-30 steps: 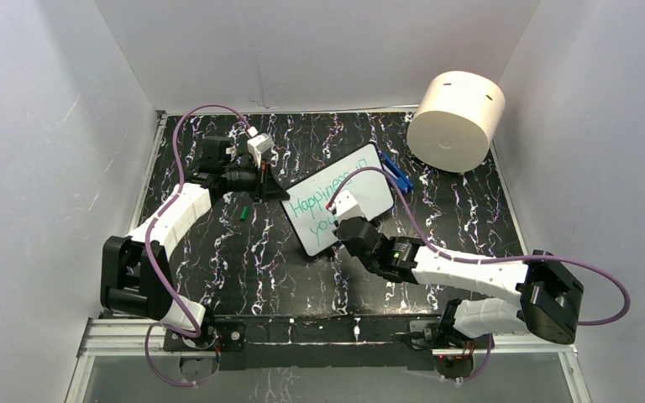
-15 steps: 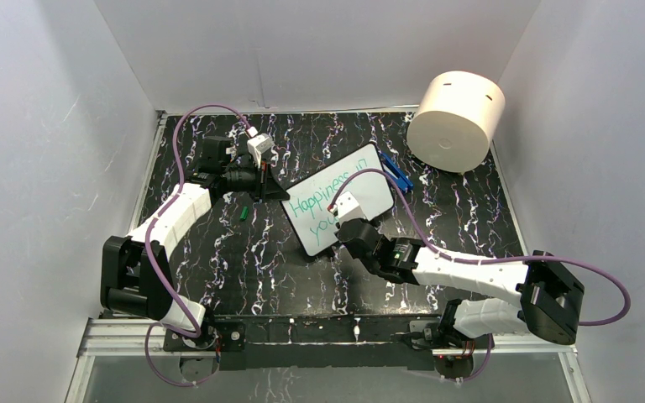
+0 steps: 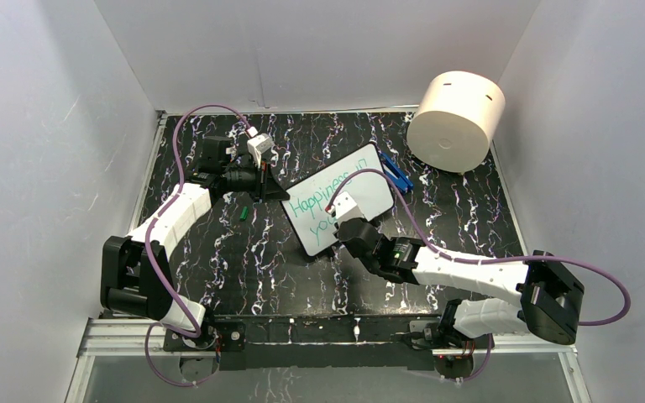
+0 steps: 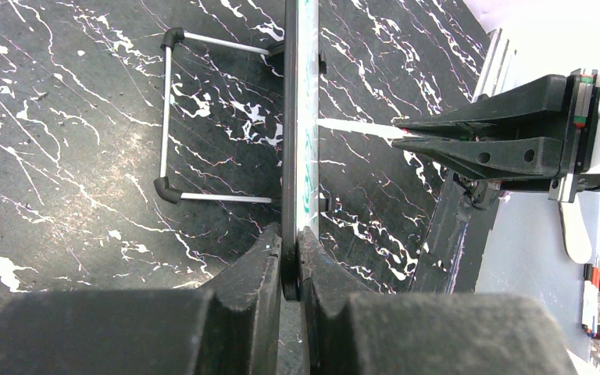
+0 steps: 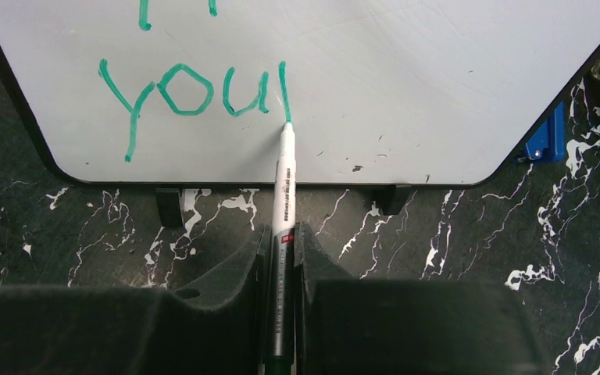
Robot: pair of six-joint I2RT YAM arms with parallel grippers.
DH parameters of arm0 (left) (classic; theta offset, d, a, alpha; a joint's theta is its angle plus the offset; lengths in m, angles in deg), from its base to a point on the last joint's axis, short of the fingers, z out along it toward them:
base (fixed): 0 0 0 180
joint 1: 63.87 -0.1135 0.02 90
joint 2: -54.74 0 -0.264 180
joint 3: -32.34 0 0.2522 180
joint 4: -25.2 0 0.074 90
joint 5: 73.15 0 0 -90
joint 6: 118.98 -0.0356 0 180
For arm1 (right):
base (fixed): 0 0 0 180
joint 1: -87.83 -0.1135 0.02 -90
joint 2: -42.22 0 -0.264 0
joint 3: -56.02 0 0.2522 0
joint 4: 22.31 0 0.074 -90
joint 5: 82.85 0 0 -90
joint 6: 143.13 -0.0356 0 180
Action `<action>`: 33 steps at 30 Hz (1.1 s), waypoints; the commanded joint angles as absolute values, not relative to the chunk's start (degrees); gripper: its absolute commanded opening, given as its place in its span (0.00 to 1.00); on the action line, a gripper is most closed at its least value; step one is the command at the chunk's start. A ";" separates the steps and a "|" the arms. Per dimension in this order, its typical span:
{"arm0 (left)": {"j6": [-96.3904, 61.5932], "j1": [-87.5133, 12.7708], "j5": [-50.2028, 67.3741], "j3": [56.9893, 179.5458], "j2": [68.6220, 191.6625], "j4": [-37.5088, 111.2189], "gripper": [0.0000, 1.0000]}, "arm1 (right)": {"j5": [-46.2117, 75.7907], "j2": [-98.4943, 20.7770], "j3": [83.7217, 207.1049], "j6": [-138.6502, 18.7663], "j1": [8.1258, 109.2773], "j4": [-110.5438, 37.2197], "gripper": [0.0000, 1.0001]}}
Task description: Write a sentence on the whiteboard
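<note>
Marbled table [image 3: 218, 252], sentence [image 3: 312, 206] partly behind right gripper [image 5: 281, 244]

Table [image 3: 243, 260], black with white veining. On it: whiteboard [image 3: 380, 186], propped mid-table; cream cylinder [image 3: 458, 122], beyond whiteboard's right; blue object [image 3: 396, 174], just right; green cap [image 3: 242, 213], left.

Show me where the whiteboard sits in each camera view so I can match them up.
Top external: the whiteboard is mid-table, slanted, between the arms.
Left wrist: the whiteboard is edge-on, a thin vertical strip at centre, clamped by the left gripper.
Right wrist: the whiteboard fills the upper frame, the marker tip touching it.
Shared landmark: the sentence in green, seen in all three.
</note>
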State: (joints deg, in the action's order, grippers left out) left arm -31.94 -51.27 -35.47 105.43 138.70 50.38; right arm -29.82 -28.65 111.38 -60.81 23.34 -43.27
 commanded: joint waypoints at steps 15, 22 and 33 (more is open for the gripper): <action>-35.49 -50.98 -27.12 104.40 141.57 54.30 0.00 | -30.49 -29.33 115.92 -57.79 25.11 -36.62 0.00; -35.57 -50.95 -26.96 104.39 141.57 54.43 0.00 | -30.32 -28.68 114.92 -58.03 26.35 -36.80 0.00; -36.05 -50.95 -26.02 104.75 141.29 55.25 0.00 | -28.76 -24.84 114.58 -58.66 26.48 -39.05 0.00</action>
State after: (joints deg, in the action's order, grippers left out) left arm -31.96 -51.27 -35.49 105.54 138.81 50.64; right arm -29.60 -28.19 113.35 -58.52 26.05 -40.23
